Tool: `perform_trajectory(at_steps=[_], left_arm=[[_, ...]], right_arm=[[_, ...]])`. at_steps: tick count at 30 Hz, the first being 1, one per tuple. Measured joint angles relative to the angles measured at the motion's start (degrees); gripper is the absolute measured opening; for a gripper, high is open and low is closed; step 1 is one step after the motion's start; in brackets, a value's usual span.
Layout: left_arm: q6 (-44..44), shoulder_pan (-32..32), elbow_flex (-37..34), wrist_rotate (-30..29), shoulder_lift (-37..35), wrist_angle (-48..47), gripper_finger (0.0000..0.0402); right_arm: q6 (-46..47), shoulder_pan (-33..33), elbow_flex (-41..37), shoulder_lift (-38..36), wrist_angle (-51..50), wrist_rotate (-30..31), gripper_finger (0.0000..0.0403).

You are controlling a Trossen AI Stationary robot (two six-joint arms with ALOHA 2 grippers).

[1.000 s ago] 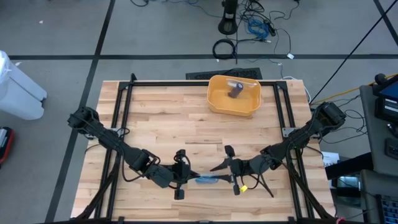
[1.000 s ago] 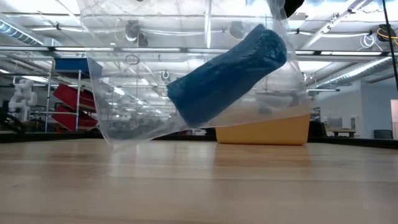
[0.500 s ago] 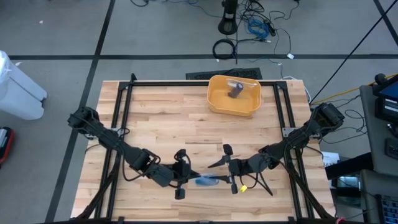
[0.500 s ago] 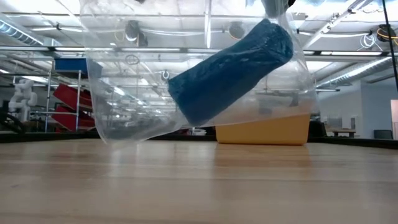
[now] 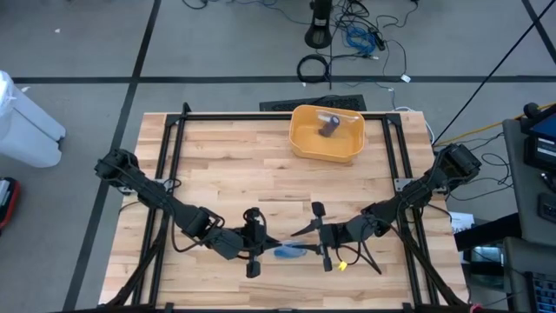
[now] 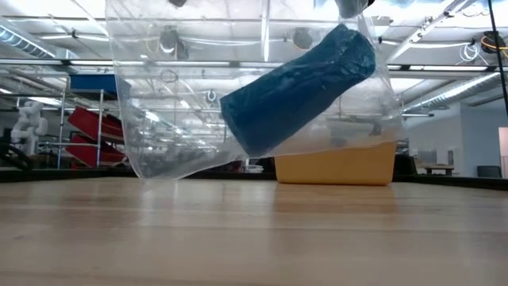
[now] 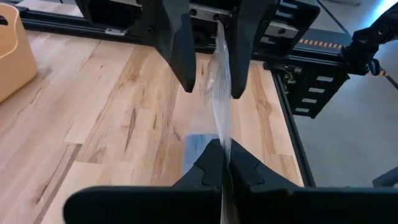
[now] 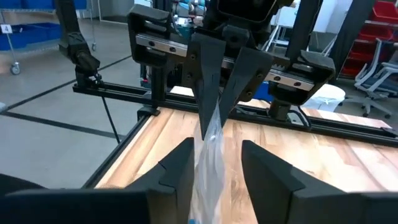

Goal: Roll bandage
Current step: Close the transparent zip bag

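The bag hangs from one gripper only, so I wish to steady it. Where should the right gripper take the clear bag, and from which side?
Probably the flat upper film of the clear bag, from the robot's right, opposite the left gripper's pinch. The film stands edge-on between the open right gripper's fingers; the blue bandage roll bulges lower down.

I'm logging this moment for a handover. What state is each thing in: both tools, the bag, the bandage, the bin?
left tool: shut on the clear bag's upper edge.
right tool: open, fingers either side of the bag.
clear bag: held up, hanging over the table.
blue bandage: rolled, lying tilted inside the bag.
yellow bin: upright at the table's back, a dark item inside.
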Motion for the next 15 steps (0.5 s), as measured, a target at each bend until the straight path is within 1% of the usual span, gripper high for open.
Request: perform_trajectory(at_steps=[3, 8, 11, 13, 15], left_arm=[[-0.1, 0.2, 0.0, 0.1, 0.5, 0.4, 0.0000], [-0.1, 1.3, 0.0, 3.2, 1.9, 2.6, 0.0000], [-0.1, 1.9, 0.0, 3.6, 2.2, 2.9, 0.0000], [0.0, 2.0, 0.0, 3.7, 2.2, 2.8, 0.0000], [0.0, 1.9, 0.0, 3.7, 2.2, 2.9, 0.0000]], right_arm=[[-0.6, 0.0, 0.0, 0.0, 0.0, 0.2, 0.0097], [-1.7, -0.1, 0.0, 0.0, 0.1, 0.2, 0.0042], [-2.4, -0.1, 0.0, 0.0, 0.0, 0.2, 0.0009], [-2.8, -0.1, 0.0, 0.0, 0.0, 0.2, 0.0005], [-2.8, -0.1, 0.0, 0.0, 0.0, 0.2, 0.0010]])
